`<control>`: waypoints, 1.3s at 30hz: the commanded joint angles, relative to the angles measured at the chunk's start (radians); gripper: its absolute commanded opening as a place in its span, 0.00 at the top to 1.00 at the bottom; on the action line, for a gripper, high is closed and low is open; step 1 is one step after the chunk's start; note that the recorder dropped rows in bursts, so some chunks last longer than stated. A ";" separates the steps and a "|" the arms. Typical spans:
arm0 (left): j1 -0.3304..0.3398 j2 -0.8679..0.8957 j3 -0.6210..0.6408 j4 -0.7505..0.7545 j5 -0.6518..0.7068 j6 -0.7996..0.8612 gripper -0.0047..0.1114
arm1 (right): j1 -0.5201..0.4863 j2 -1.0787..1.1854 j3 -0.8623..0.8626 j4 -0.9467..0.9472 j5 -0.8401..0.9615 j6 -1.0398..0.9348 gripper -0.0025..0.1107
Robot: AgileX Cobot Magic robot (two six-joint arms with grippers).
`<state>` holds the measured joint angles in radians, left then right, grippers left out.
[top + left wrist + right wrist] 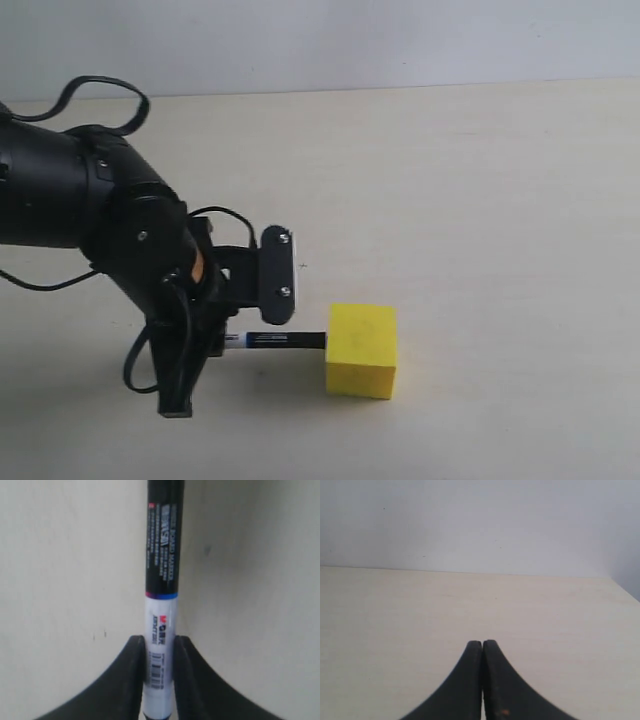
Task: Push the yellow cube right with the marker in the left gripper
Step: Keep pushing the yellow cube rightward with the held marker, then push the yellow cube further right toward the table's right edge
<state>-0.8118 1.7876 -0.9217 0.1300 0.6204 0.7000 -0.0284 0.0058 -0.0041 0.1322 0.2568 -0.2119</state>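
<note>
While the left claw (228,340) hangs low over the tabletop (480,200) at the left of the scene, it is clamped on the marker (285,341). In the left wrist view, its 2 black fingers (127,680) press on either side of the white labelled part of the barrel. The black printed part of the marker runs straight out ahead of them until the edge of the picture cuts it off.

Seen from the exterior view, the marker lies level, just above the tabletop, pointing right. Its white end is at the claw and its black end reaches the left face of the yellow cube (362,350). The tip looks to be touching that face about halfway up, though the picture is too coarse to rule out a hair of space.

The yellow cube sits flat on the tabletop, right of the left claw and a little right of the scene's middle, toward the near edge. Its top and its near face both show, and a faint shadow lies along its base.

Behind the claw, the bulky black arm (70,190) comes in from the left edge. Loose black cables (100,90) loop above it and hang below it.

The right claw (482,647) appears only in the right wrist view. Its 2 black tips are pressed together over a bare stretch of pale tabletop, with a plain light wall (470,520) at the far side.
</note>
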 commanded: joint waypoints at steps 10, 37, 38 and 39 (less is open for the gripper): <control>-0.006 0.003 -0.055 0.008 0.148 -0.071 0.96 | -0.006 -0.006 0.004 -0.001 -0.015 -0.001 0.98; -0.164 0.122 -0.137 -0.054 0.051 -0.181 0.96 | -0.006 -0.006 0.004 -0.001 -0.015 -0.001 0.98; -0.166 0.140 -0.160 -0.054 0.054 -0.188 0.96 | -0.006 -0.006 0.004 -0.001 -0.015 -0.001 0.98; -0.166 0.154 -0.184 -0.054 0.066 -0.193 0.96 | -0.006 -0.006 0.004 -0.001 -0.015 -0.001 0.98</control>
<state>-0.9658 1.9110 -1.0545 0.0916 0.6982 0.5223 -0.0284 0.0058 -0.0041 0.1322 0.2568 -0.2119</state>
